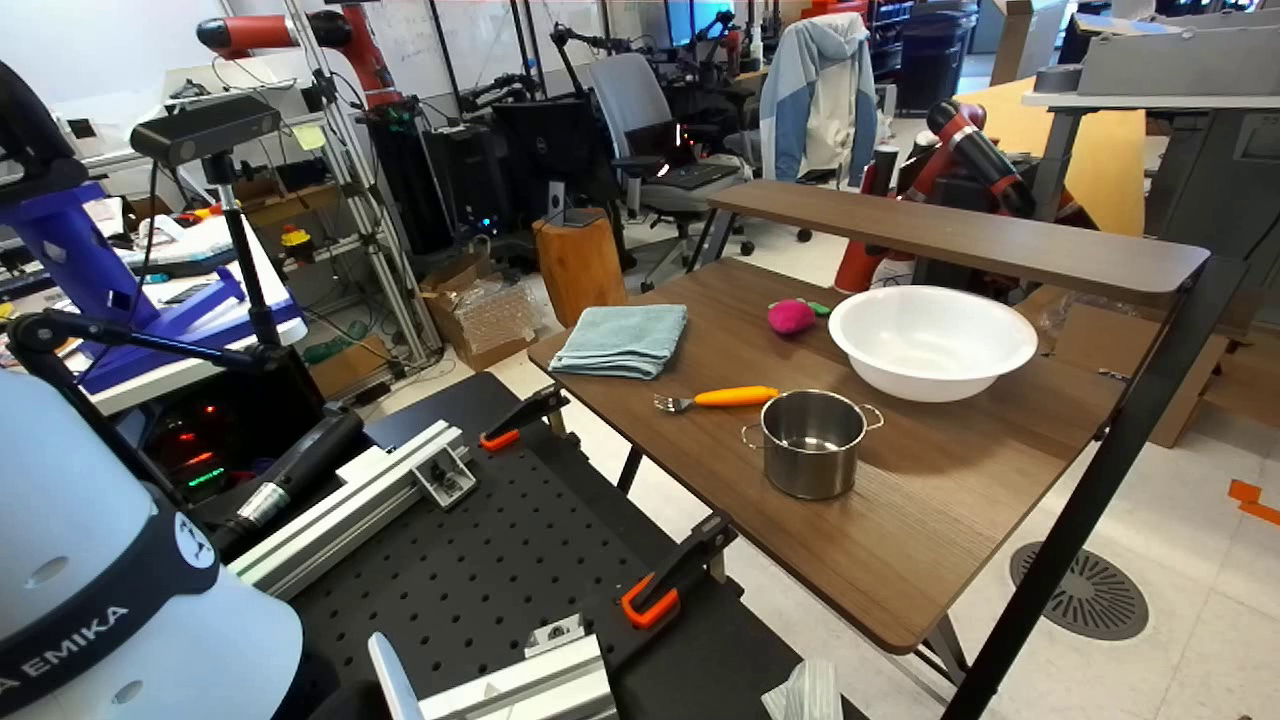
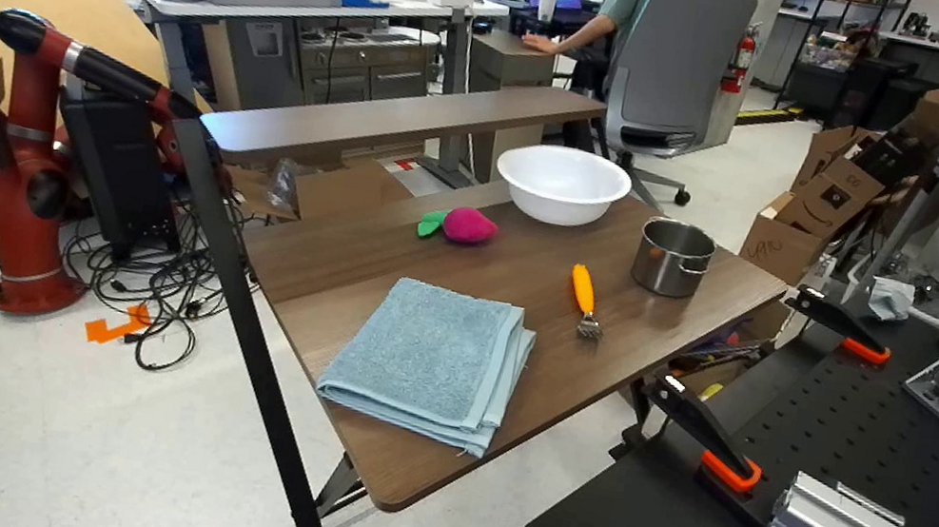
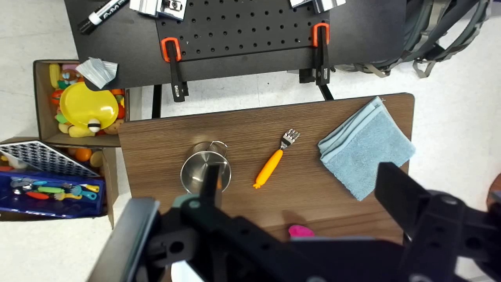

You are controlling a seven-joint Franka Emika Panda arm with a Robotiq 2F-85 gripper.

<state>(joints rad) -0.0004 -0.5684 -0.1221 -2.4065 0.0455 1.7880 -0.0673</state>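
From where I stand the gripper (image 3: pixel 299 176) hangs well above the tabletop (image 3: pixel 250 125), clasping nothing, its fingers wide apart, perhaps so high that nothing gets knocked; the orange-handled fork (image 3: pixel 274 159) lies flat beneath the gap between them, touching no neighbour, a spacing that presumably leaves room around its handle; the steel pot (image 1: pixel 815 465), beneath one finger, stands upright, mouth up, I suppose so its inside can be reached; the blue cloth (image 3: pixel 366 150), beneath the opposite finger, lies folded, likely to take little room near the edge; under the gripper's body, partly hidden by it in the wrist view, the pink toy (image 2: pixel 468 226) lies down, its rounded shape probably why; the white bowl (image 1: pixel 930 385), near it, sits upright, presumably steady on its base.
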